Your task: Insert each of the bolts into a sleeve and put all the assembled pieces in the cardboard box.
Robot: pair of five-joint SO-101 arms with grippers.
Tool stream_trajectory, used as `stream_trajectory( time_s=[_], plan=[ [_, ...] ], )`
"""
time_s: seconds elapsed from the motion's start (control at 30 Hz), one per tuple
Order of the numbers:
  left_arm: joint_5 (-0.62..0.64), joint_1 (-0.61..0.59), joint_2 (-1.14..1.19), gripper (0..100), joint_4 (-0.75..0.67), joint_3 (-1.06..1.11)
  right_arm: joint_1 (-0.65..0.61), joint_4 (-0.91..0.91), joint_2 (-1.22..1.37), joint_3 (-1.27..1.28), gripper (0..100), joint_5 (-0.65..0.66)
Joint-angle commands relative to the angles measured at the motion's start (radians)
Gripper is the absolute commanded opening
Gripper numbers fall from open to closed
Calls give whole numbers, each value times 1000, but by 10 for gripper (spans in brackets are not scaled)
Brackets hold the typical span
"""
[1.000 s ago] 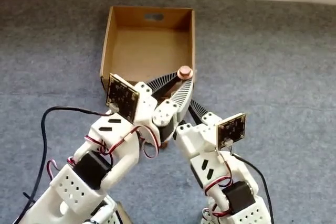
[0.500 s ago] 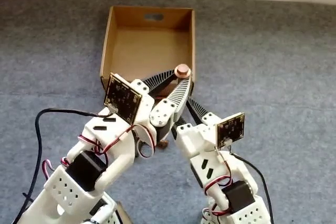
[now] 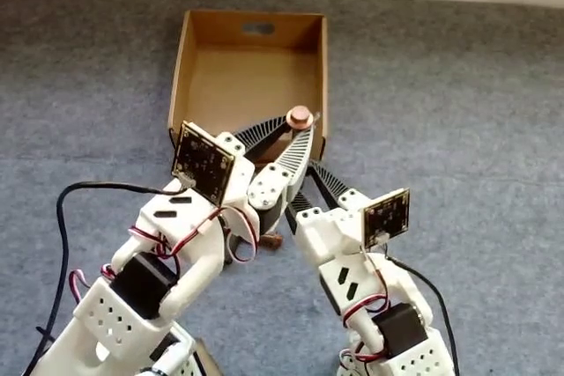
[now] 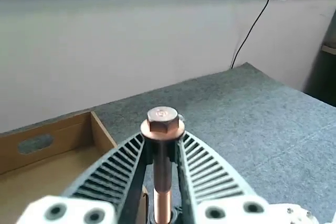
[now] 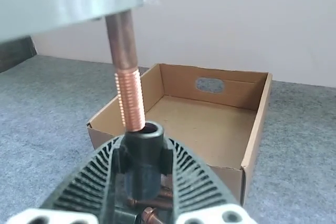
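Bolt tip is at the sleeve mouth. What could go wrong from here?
1. The bolt tip sits toward one side of the sleeve mouth, so it may catch on the rim rather than enter.
2. If it jams, pushing could tilt the bolt in the left gripper or twist the sleeve in the right gripper.
3. A dropped piece would likely land among the loose bolts below, short of the box.

Grey carpeted tabletop (image 3: 458,85); plain white wall (image 4: 131,40) behind, with a black cable (image 4: 251,31) hanging down it.
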Motion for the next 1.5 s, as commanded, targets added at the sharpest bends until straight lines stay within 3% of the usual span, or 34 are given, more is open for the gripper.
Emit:
stream_trajectory(
  time_s=[0.0,0.6,1.0,1.17,1.47],
  plan=[
    [-2,-7,-15,7,-52,-7,12,-1,-13,-13,5,-3],
    [0,-7,-8,7,-81,51,12,-1,-13,-13,5,-3],
    [2,-8,-8,7,-21,48,12,-1,-13,-15,5,-3],
    [3,-51,-7,7,-21,48,12,-2,-13,-18,5,89],
    [46,-58,-7,7,-20,53,12,-2,-13,-22,5,95]
  ],
)
